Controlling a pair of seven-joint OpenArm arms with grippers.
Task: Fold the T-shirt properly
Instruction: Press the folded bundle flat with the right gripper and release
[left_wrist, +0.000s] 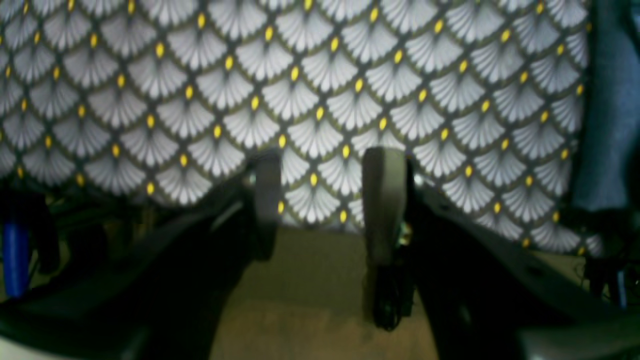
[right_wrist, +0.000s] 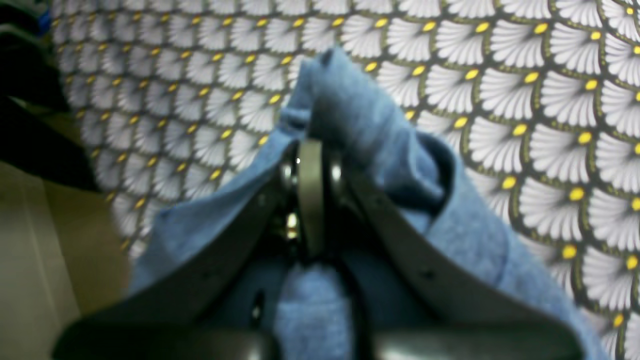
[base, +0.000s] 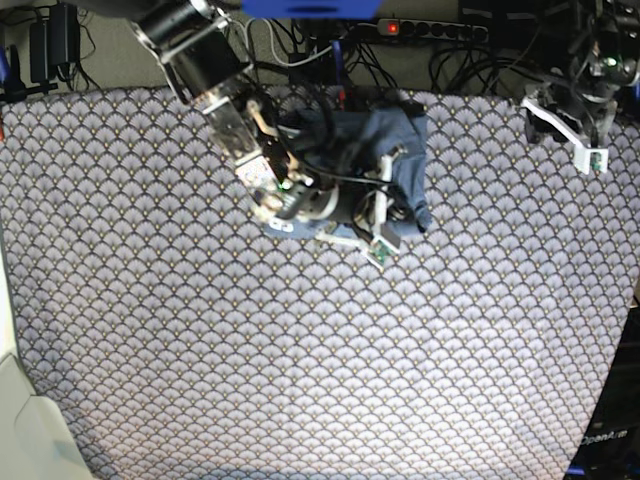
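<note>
A: Status?

B: My right gripper (right_wrist: 311, 165) has its jaws closed on nothing, above the T-shirt (right_wrist: 465, 240). My left gripper (left_wrist: 327, 200) is parted, holding nothing, parked at the far right corner of the tablecloth (base: 300, 350).

A: Where's the shirt?

B: Crumpled in a heap at the far edge (base: 400, 150), centre, partly under my right arm.

A: Risks?

B: I've pinched no layers. Lifting would leave the shirt where it lies.
</note>
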